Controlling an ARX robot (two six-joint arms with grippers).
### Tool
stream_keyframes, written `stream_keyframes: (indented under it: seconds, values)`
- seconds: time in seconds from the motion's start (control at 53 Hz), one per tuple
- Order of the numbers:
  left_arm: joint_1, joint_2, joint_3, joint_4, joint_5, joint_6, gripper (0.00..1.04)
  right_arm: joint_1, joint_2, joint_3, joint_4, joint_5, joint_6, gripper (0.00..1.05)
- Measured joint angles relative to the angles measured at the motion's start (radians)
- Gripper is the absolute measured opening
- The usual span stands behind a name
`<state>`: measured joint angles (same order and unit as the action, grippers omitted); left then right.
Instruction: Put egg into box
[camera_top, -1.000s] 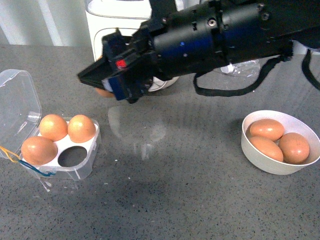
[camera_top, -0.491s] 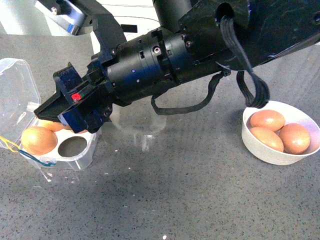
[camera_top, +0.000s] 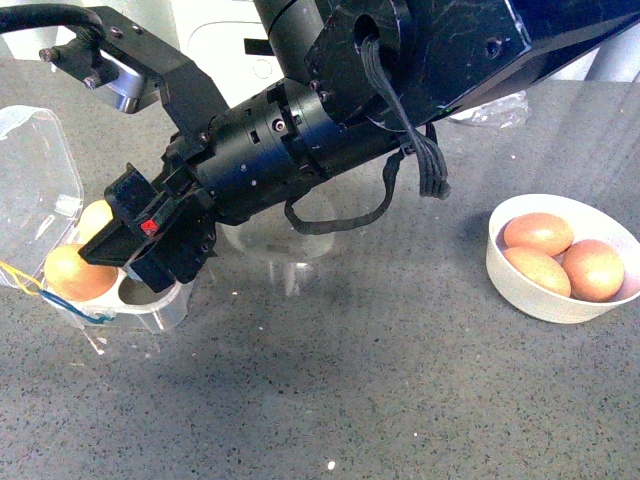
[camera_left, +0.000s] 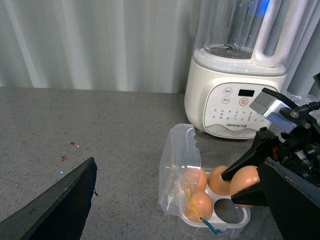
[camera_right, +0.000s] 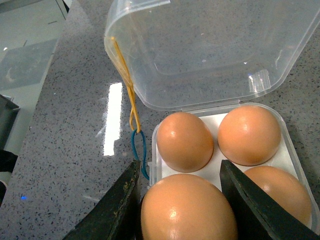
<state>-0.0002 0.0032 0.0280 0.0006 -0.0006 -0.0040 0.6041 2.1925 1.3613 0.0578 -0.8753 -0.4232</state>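
— Egg (camera_right: 187, 210), where is it?
— Squeezed tight in the right gripper (camera_top: 130, 262), just above the box (camera_top: 160, 312), over the one bare cup (camera_left: 231, 211).
— What holds what?
— Far back stands a white blender (camera_left: 235, 100). The bowl (camera_top: 545, 305) on the right has three eggs (camera_top: 538, 232). The box on the left, lid (camera_right: 210, 45) up, has three more.
— Anything in the way?
— The big black right arm (camera_top: 330, 130) hides the back right part of the box from above. The left gripper (camera_left: 177, 165) is spread wide, holding nothing. Yellow and blue bands (camera_right: 132, 115) hang off the box.
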Motion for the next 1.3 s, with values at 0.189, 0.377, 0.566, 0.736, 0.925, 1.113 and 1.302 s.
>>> stream_keyframes:
  seconds: [0.189,0.377,0.566,0.736,0.925,1.113,1.302]
  values:
    - [0.000,0.000,0.000,0.000,0.000,0.000,0.98,-0.004,0.011,0.031,-0.042,0.001,-0.039,0.41]
    - [0.000,0.000,0.000,0.000,0.000,0.000,0.98,-0.004,0.029,0.055,-0.052,0.000,-0.049,0.41]
    - [0.000,0.000,0.000,0.000,0.000,0.000,0.98,-0.002,0.048,0.082,-0.063,0.002,-0.052,0.41]
    - [0.000,0.000,0.000,0.000,0.000,0.000,0.98,0.000,0.060,0.103,-0.051,0.001,-0.048,0.41]
    - [0.000,0.000,0.000,0.000,0.000,0.000,0.98,0.006,0.074,0.127,-0.049,0.001,-0.044,0.41]
    - [0.000,0.000,0.000,0.000,0.000,0.000,0.98,0.017,0.076,0.132,-0.051,0.000,-0.040,0.41]
    - [0.000,0.000,0.000,0.000,0.000,0.000,0.98,0.026,0.077,0.132,-0.040,0.003,-0.031,0.52]
